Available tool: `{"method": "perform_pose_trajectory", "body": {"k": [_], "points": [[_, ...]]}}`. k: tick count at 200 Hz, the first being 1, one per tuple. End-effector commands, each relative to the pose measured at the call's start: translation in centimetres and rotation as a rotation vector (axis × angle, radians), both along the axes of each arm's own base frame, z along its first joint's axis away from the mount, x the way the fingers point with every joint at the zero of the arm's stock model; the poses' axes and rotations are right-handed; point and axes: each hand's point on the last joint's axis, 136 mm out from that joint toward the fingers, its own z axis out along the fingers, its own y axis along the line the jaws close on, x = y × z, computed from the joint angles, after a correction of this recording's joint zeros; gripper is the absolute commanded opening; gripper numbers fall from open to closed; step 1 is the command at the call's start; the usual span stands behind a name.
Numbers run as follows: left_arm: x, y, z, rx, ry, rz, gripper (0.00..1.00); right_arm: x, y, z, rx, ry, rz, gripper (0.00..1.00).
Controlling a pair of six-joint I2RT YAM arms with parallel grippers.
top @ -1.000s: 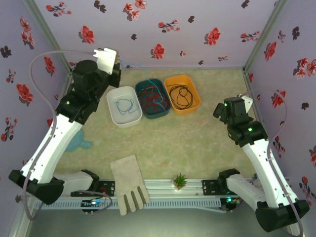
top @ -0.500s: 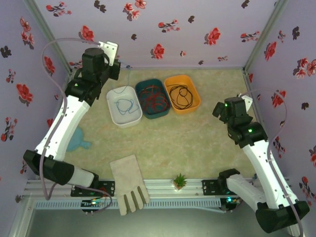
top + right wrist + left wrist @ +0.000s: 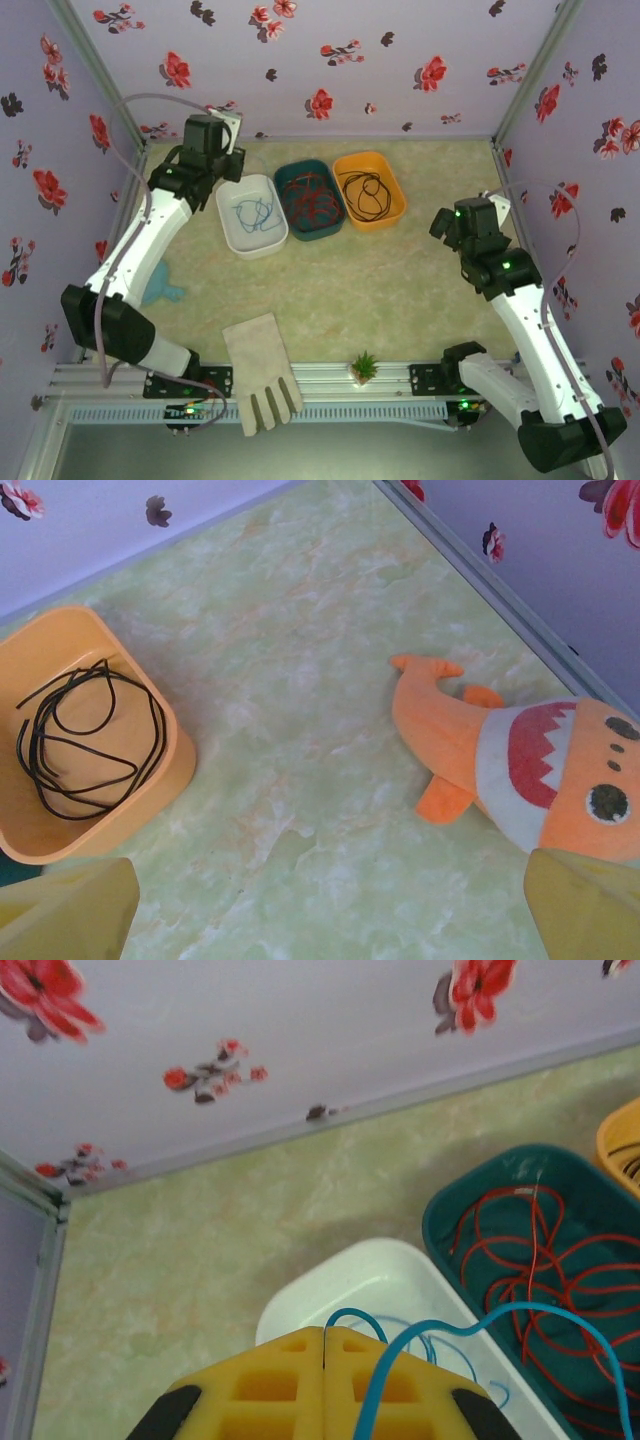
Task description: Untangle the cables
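We are holding our left gripper (image 3: 324, 1345) pressed shut on the blue cable (image 3: 520, 1306) above the white bin (image 3: 262, 247) at eleven o'clock, while our right gripper (image 3: 328, 908) is hanging fully spread and empty at three. The red cable (image 3: 310, 198) is lying in the teal bin (image 3: 285, 175) at twelve, and the black cable (image 3: 365, 192) in the orange bin (image 3: 398, 195) at one.
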Motion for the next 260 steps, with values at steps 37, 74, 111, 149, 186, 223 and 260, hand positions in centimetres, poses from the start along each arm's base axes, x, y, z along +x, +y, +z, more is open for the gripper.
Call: {"method": "perform_pose_trajectory", "body": {"k": [37,74,111,149,186,223,260], "points": [[-0.1,1.1,-7.3,0.037,0.277,0.077,0.00,-0.3,0.2,-0.6,0.016,0.023,0.011,0.99],[-0.3,2.3,-11.5,0.033,0.398,0.153,0.00,-0.5,0.3,-0.8,0.019,0.032,0.015,0.99],[-0.5,4.0,-14.0,0.033,0.461,0.209,0.00,-0.6,0.3,-1.0,0.024,0.040,0.014,0.99],[0.1,4.5,-15.2,0.038,0.493,0.222,0.03,-0.5,0.6,-1.3,0.039,0.044,0.023,0.99],[0.8,3.5,-16.4,0.001,0.522,0.203,0.04,-0.6,0.8,-1.6,0.049,0.055,0.029,0.99],[1.3,3.2,-17.1,-0.001,0.541,0.197,0.21,-0.5,1.0,-1.8,0.052,0.065,0.035,0.99],[1.9,2.9,-17.0,-0.007,0.538,0.190,0.32,-0.3,1.1,-2.1,0.052,0.073,0.035,0.99]]}}
